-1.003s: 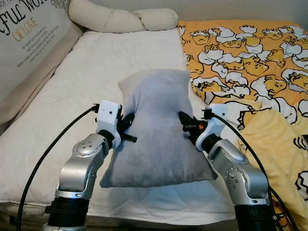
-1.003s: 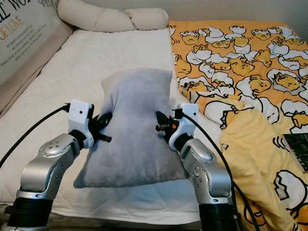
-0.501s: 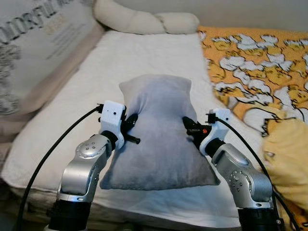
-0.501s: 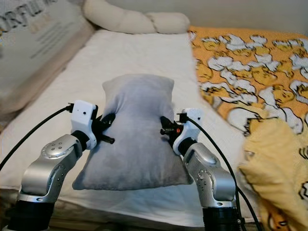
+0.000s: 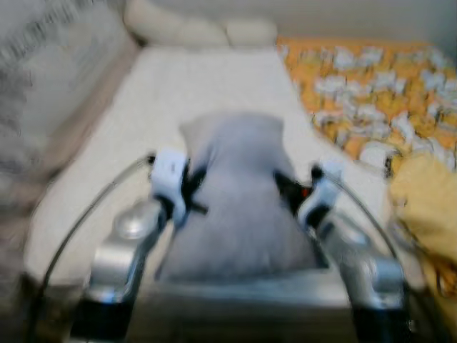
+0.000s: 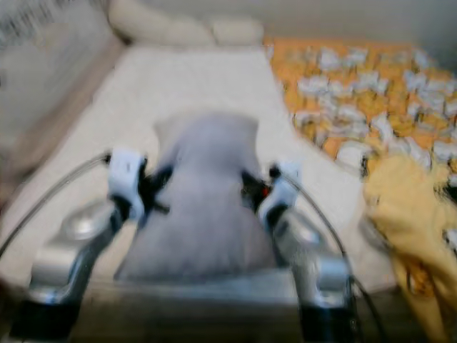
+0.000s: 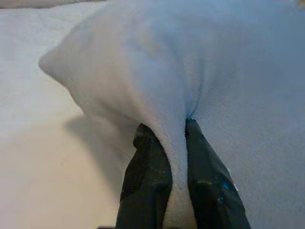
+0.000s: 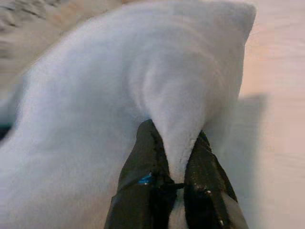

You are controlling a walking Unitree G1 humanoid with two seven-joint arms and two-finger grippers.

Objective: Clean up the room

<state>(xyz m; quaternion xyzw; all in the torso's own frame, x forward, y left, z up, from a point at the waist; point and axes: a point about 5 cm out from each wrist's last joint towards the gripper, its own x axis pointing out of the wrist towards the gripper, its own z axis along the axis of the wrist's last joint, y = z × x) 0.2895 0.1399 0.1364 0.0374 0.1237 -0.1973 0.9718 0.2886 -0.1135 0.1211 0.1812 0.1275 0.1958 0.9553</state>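
A grey plush pillow (image 5: 239, 193) hangs between my two arms above the near part of the white bed (image 5: 157, 93). My left gripper (image 5: 194, 189) pinches its left edge, and my right gripper (image 5: 284, 187) pinches its right edge. In the left wrist view the two black fingers (image 7: 147, 176) squeeze a fold of grey fabric (image 7: 176, 157). In the right wrist view the black fingers (image 8: 143, 191) likewise clamp a fold of the pillow (image 8: 176, 119). Both eye views are blurred.
A yellow patterned blanket (image 5: 371, 93) covers the bed's right side, with a bunched yellow heap (image 5: 425, 207) near my right arm. Long cream bolsters (image 5: 193, 30) lie at the head. A large printed cushion (image 5: 50, 78) leans along the left side.
The camera has shifted and the picture has blurred, with the bed's near edge now higher in view. Both grippers keep their hold on the pillow.
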